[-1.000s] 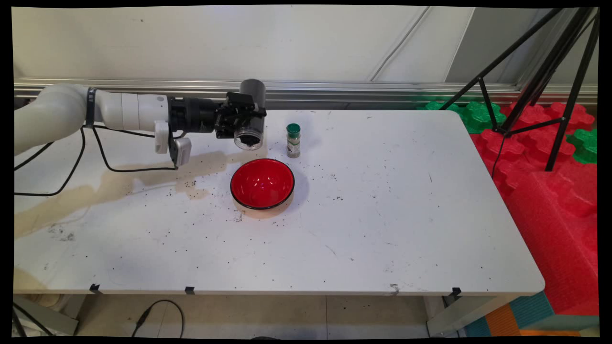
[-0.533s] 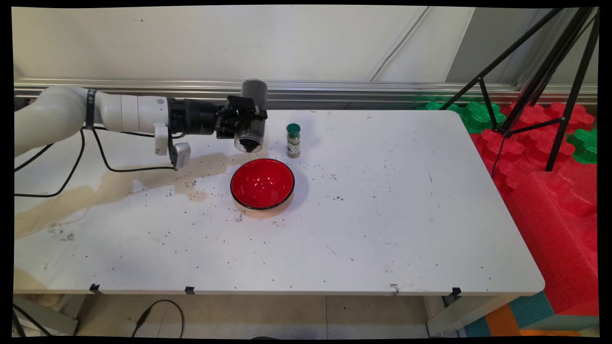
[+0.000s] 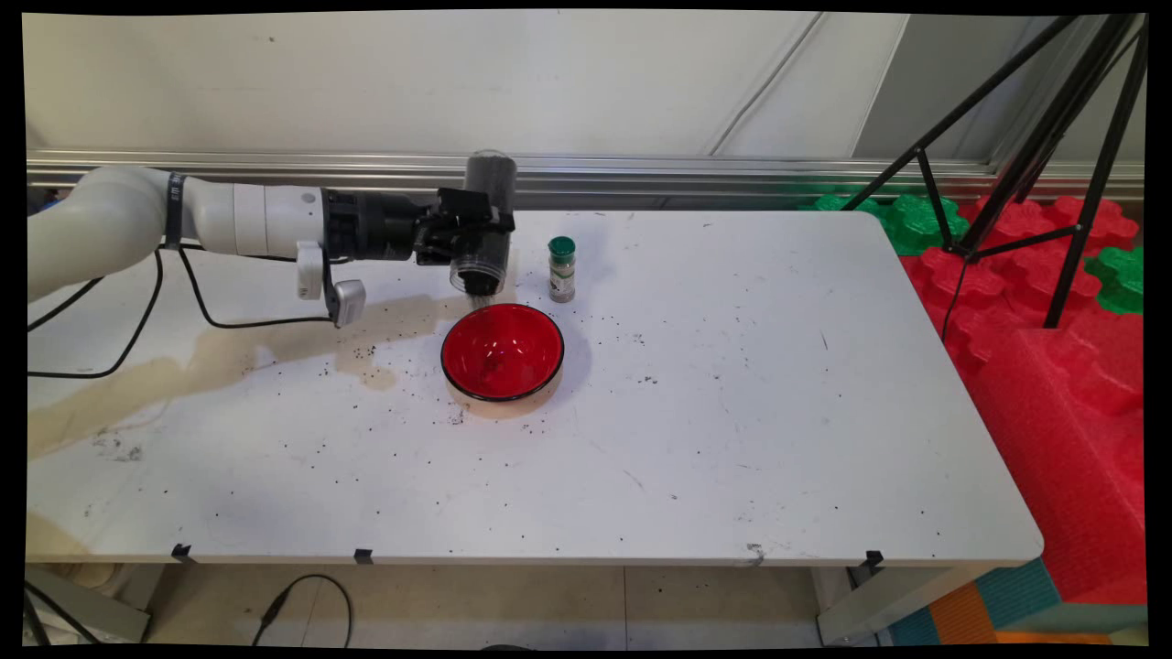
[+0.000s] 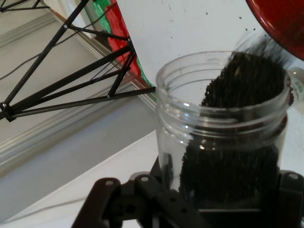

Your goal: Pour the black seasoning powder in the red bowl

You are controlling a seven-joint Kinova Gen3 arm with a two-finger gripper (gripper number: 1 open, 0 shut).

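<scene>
My gripper [image 3: 476, 231] is shut on a clear plastic jar [image 3: 483, 220] of dark grains, held tipped over with its open mouth pointing down. The mouth hangs just above the far rim of a red bowl [image 3: 503, 351] with a black edge. Dark grains stream from the mouth, and a few lie in the bowl. In the hand view the jar [image 4: 223, 128] fills much of the right half, with the grains sliding past its rim toward the red bowl [image 4: 280, 23] at the top right. A small green-capped spice bottle [image 3: 561, 269] stands upright just right of the jar.
The white table [image 3: 732, 412] is speckled with spilled dark grains and bears the arm's brownish shadow at the left. Black tripod legs [image 3: 1035, 156] and red and green foam blocks [image 3: 1053, 348] stand off the right edge. Black cables hang below the arm.
The jar has tipped further, mouth down, and shifted slightly right over the bowl's far rim. Grains now pour from it; the bowl was empty before.
</scene>
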